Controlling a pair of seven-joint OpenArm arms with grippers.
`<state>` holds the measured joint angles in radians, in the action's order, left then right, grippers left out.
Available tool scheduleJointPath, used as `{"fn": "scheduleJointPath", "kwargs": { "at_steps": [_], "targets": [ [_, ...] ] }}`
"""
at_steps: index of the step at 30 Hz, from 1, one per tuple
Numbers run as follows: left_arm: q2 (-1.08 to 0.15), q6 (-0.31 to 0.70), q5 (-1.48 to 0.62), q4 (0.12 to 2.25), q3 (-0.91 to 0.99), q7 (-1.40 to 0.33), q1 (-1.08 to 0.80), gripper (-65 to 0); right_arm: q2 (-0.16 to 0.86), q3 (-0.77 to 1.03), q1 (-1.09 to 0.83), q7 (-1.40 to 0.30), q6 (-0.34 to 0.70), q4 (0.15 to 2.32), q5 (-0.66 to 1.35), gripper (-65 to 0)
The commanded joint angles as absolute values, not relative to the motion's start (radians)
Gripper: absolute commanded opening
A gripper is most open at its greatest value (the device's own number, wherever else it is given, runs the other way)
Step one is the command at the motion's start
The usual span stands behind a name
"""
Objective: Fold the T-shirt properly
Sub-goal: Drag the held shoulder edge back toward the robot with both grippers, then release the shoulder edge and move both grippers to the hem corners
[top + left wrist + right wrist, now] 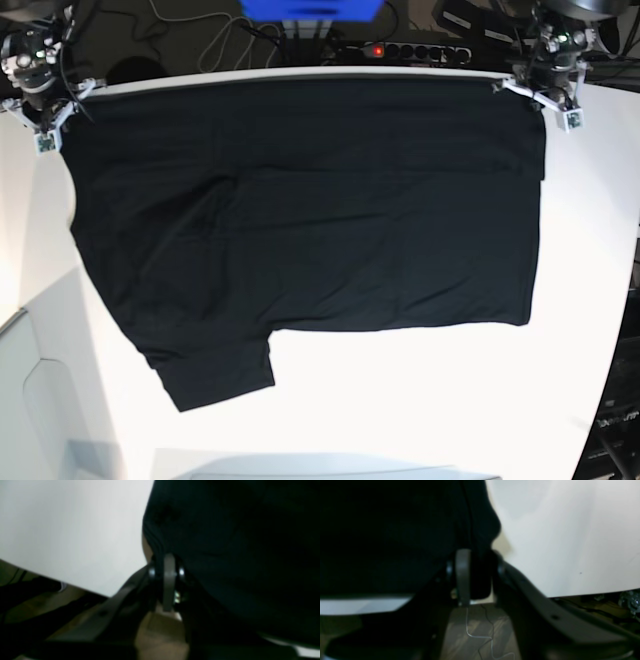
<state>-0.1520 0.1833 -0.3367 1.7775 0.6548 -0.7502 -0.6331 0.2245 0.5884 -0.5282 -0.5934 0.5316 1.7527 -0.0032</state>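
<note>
One wide white tabletop (590, 330) under everything, cut off at the right and at the bottom of the base view. Spread flat across most of it, the large black short-sleeved cotton T-shirt (320, 210), plain side up, its top edge stretched taut along the far edge of the table from corner to corner. One sleeve (210, 372) sticking out toward the lower left, lying creased on the white surface; print and tag not to be made out anywhere.

Smaller, at the far corners: the left gripper (545, 92) on the base view's right and the right gripper (48, 108) on its left, each at one top corner of the shirt. Closed down on the cloth in the left wrist view, the grey fingers (169, 580) with a bunched black fold pinched between them. In the right wrist view, the grey fingers (463, 576) opening at a thick wad of black fabric. Both wrist views blurred and dark, shirt filling half of each, fingertips themselves in view.

Smallest, beyond the far edge: a blue box (312, 9), cropped by the top of the frame, and a black power strip (405, 50) with a red light, among tangled cables (225, 45). No contents visible in the box.
</note>
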Motion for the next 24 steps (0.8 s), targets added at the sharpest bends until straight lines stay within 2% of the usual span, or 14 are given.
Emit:
{"fn": "scheduleJointPath", "kwargs": {
  "at_steps": [1, 5, 8, 12, 17, 24],
  "targets": [
    [-0.163, 0.176, -0.338, 1.807, 0.68, -0.753, -0.636, -52.2, 0.24, 0.599, -0.53, -0.576, 0.519, 1.773, -0.001, -46.5],
    [-0.143, 0.176, -0.341, 1.856, 0.74, -0.759, -0.627, -31.9, 0.24, 0.599, -0.53, -0.576, 0.519, 1.822, -0.001, -41.0],
    [-0.137, 0.176, -0.341, 1.893, 0.769, -0.757, -0.621, -21.9, 0.239, 0.599, -0.53, -0.582, 0.518, 1.868, -0.001, -39.3],
    [-0.137, 0.177, -0.341, 1.914, 0.785, -0.756, -0.591, -20.0, 0.236, 0.599, -0.479, -0.578, 0.515, 1.902, 0.001, -38.2],
    [-0.137, 0.177, -0.341, 1.906, 0.803, -0.765, -0.46, -20.0, 0.225, 0.565, -0.291, -0.585, 0.516, 1.88, 0.001, -36.0],
    [-0.137, 0.177, -0.34, 1.876, 0.794, -0.766, -0.28, -19.9, 0.234, 0.421, 0.05, -0.585, 0.515, 1.676, -0.001, -30.6]
  ]
}}
